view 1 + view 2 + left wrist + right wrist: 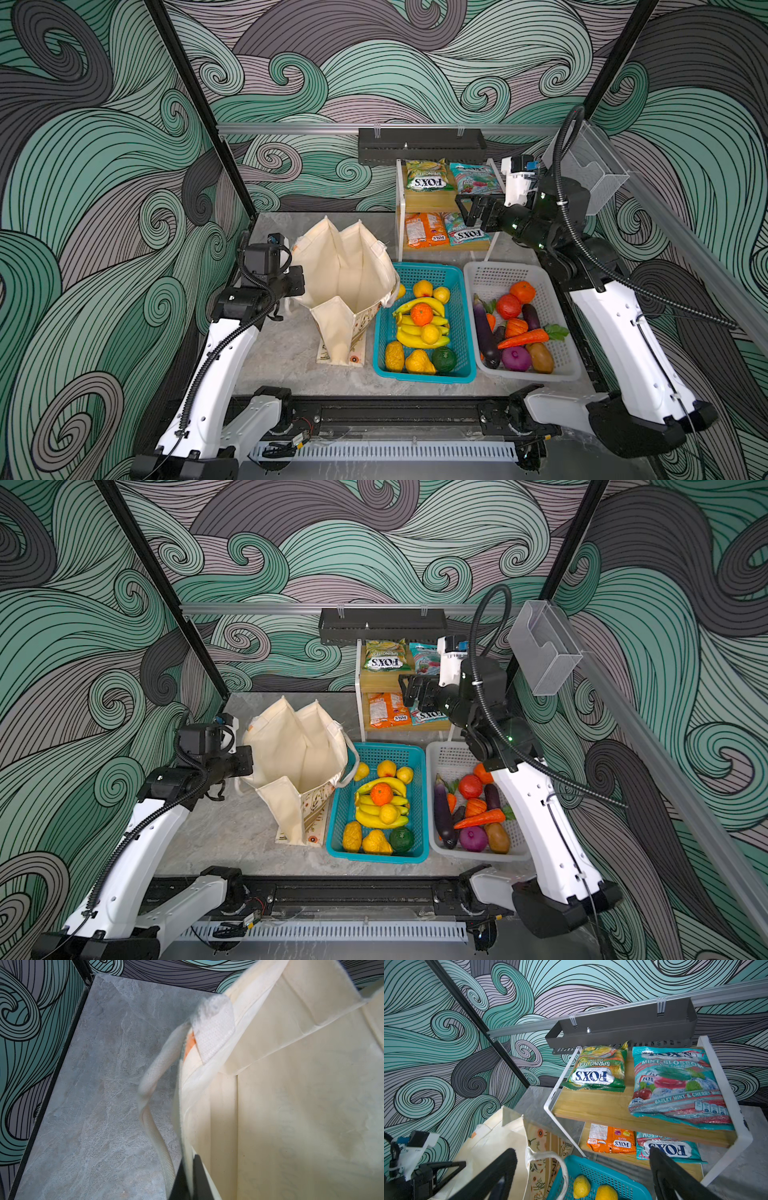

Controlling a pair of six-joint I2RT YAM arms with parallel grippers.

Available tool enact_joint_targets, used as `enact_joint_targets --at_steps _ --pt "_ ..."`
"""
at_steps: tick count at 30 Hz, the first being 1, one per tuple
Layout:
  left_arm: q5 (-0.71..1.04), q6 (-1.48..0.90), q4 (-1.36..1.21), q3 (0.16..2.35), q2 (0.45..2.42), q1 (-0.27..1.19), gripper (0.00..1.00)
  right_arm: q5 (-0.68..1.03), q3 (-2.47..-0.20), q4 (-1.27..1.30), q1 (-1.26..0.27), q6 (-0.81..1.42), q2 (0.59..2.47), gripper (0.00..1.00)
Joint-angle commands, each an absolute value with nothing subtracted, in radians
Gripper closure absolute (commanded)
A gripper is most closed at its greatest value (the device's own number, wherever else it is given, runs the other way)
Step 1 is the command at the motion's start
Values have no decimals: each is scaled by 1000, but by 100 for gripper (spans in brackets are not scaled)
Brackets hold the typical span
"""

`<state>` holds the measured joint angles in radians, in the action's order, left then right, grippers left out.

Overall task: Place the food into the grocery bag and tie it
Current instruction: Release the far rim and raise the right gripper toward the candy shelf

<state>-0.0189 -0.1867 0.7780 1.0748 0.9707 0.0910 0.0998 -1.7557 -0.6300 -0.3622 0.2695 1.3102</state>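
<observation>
Teal basket (424,376) between grocery bag (349,282), white basket (503,277)

Both top views are bright, evenly lit from overhead, with soft, short shadows and wide-angle bending toward the frame edges. In the right wrist view, glare streaks the teal snack packet (675,1084). In the left wrist view, the grocery bag (301,1105) crowds the lens; its near rim at lower centre is blurred and shaded.

Cream bag (353,270) — teal basket (424,376)
</observation>
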Motion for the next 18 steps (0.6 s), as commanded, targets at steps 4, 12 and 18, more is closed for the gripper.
enact_joint_targets --at_steps 4,12,18 --pt "-54 -170 758 1072 953 84 100 152 -1916 -723 -342 328 1465 1" --pt "-63 -167 760 1072 948 84 100 151 -2235 -914 -339 343 1715 5" --pt "-67 -165 760 1071 947 84 100 113 -2346 -956 -338 356 1820 17"
